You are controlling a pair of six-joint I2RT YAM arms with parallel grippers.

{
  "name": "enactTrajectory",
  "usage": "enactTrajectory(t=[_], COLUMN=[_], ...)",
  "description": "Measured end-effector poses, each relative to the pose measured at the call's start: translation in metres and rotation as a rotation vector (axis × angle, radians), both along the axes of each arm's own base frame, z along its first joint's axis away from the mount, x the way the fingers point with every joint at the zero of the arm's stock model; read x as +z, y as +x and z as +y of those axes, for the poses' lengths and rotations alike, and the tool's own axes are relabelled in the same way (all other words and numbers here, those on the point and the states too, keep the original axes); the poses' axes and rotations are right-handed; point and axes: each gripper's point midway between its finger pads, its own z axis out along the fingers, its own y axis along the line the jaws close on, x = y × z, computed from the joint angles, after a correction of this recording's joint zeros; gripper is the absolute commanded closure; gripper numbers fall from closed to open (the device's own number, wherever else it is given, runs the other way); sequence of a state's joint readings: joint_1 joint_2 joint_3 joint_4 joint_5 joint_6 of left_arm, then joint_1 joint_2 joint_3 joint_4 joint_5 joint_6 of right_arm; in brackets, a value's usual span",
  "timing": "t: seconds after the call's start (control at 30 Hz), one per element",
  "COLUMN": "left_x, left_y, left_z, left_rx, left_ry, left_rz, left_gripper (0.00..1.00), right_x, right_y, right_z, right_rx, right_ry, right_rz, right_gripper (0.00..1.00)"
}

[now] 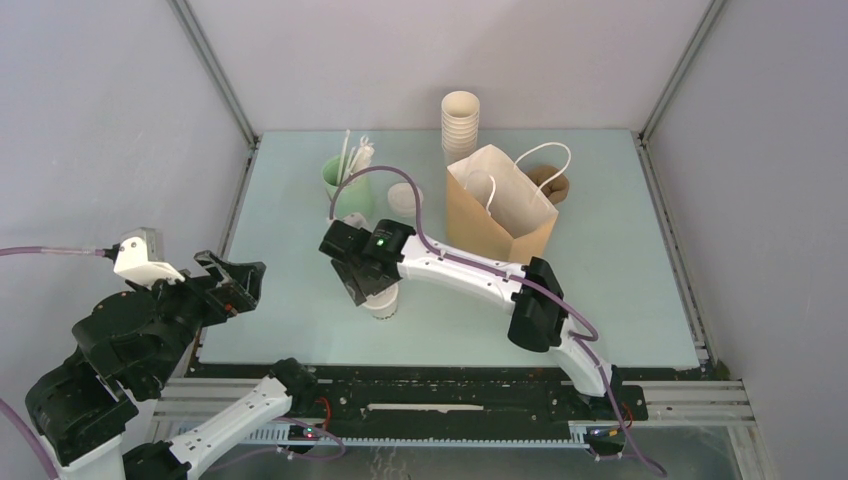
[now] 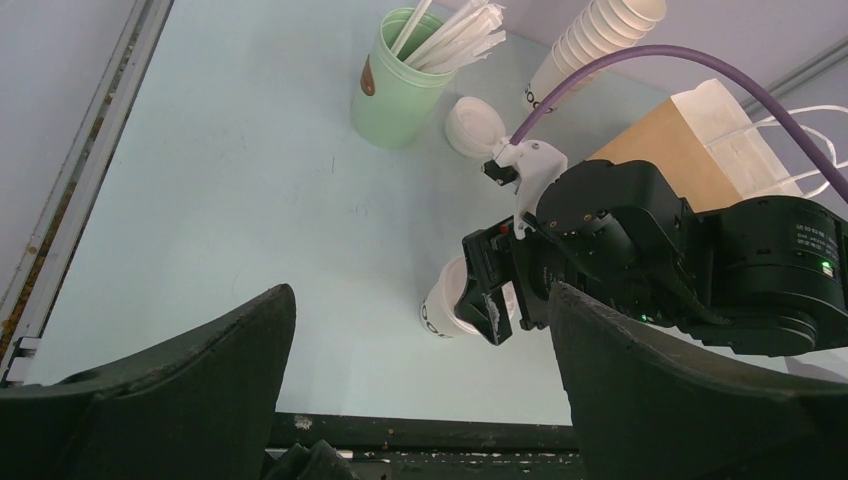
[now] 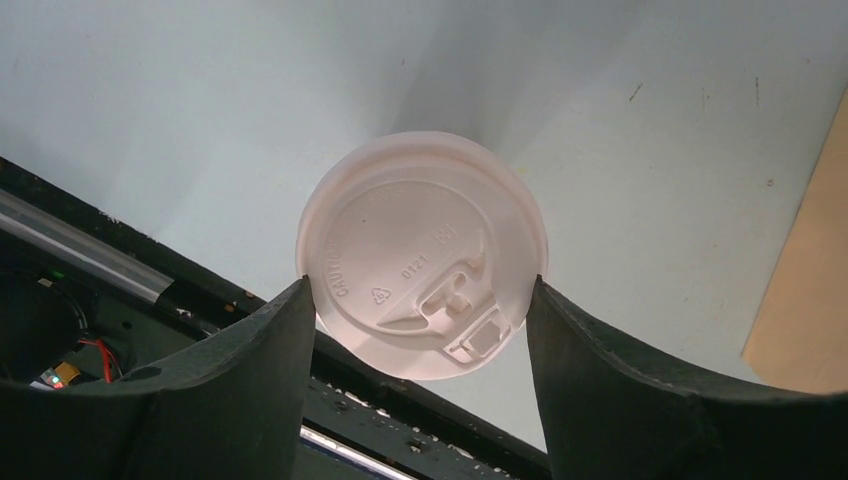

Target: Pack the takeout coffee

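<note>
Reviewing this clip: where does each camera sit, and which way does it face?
Top external: above and behind the bases, looking down at the table; left arm and right arm show.
Left wrist: on the left arm, facing across to the right arm; own fingers at bottom.
Right wrist: straight down on the takeout coffee, own fingers flanking its lid.
Shared: all three show the takeout coffee.

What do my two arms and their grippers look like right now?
Both arms have white links and bulky black joints. The right arm carries a purple cable and a green light at its wrist. The left arm has a white wrist camera mount. The left gripper and right gripper have broad, dark, tapered fingers.
</note>
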State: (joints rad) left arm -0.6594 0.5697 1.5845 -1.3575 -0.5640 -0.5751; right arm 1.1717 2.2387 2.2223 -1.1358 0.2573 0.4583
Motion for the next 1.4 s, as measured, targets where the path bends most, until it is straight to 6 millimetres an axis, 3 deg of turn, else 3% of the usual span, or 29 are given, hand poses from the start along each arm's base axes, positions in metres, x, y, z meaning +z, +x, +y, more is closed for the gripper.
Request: enactTrajectory(t=[0.13,0.23,0.3,0.4,0.53,0.63,0.73,0.8,0.93,1.0,1.1,1.23,1.4], left_x=[0.0,0.001,0.004,0.016,0.038,0.055,0.064,0.06,0.042,0.032,0.021,0.011,-0.004], left_y=[0.001,0.004,0.007,0.017,0.034,0.05,0.075,0.092,0.127,0.148,0.169,0.187,0.195], left_z=[-0.001,-0.008,-0.018,-0.044,-0.09,-0.138,-0.193,-0.23,-0.305,-0.342,-0.377,-0.395,-0.383], left_rx=[-0.001,-0.025,-0.052,-0.118,-0.234,-0.357,-0.47,-0.521,-0.564,-0.554,-0.522,-0.465,-0.364], left_ry=[0.001,-0.004,-0.02,-0.092,-0.234,-0.354,-0.451,-0.479,-0.473,-0.447,-0.394,-0.347,-0.267], left_rz=[0.002,0.012,0.018,0.01,-0.003,0.01,0.059,0.111,0.231,0.278,0.317,0.322,0.336], left_gripper=[0.0,0.0,0.0,0.04,0.14,0.14,0.12,0.14,0.17,0.18,0.19,0.3,0.27], right_x=[0.008,0.034,0.07,0.149,0.278,0.356,0.405,0.422,0.425,0.413,0.393,0.362,0.346], right_y=[0.002,0.001,-0.002,-0.009,-0.024,-0.036,-0.049,-0.057,-0.062,-0.057,-0.05,-0.046,-0.053], right_z=[-0.001,-0.008,-0.015,-0.042,-0.115,-0.19,-0.267,-0.31,-0.37,-0.384,-0.387,-0.387,-0.403], right_rx=[0.011,0.024,0.042,0.057,0.034,-0.031,-0.117,-0.171,-0.28,-0.329,-0.365,-0.377,-0.4], right_ry=[0.002,0.027,0.083,0.221,0.474,0.648,0.773,0.824,0.815,0.758,0.674,0.584,0.585], right_rz=[-0.018,-0.052,-0.092,-0.192,-0.402,-0.569,-0.719,-0.798,-0.91,-0.935,-0.937,-0.912,-0.889], right_gripper=[0.32,0.37,0.37,0.38,0.41,0.43,0.43,0.43,0.42,0.42,0.43,0.43,0.43])
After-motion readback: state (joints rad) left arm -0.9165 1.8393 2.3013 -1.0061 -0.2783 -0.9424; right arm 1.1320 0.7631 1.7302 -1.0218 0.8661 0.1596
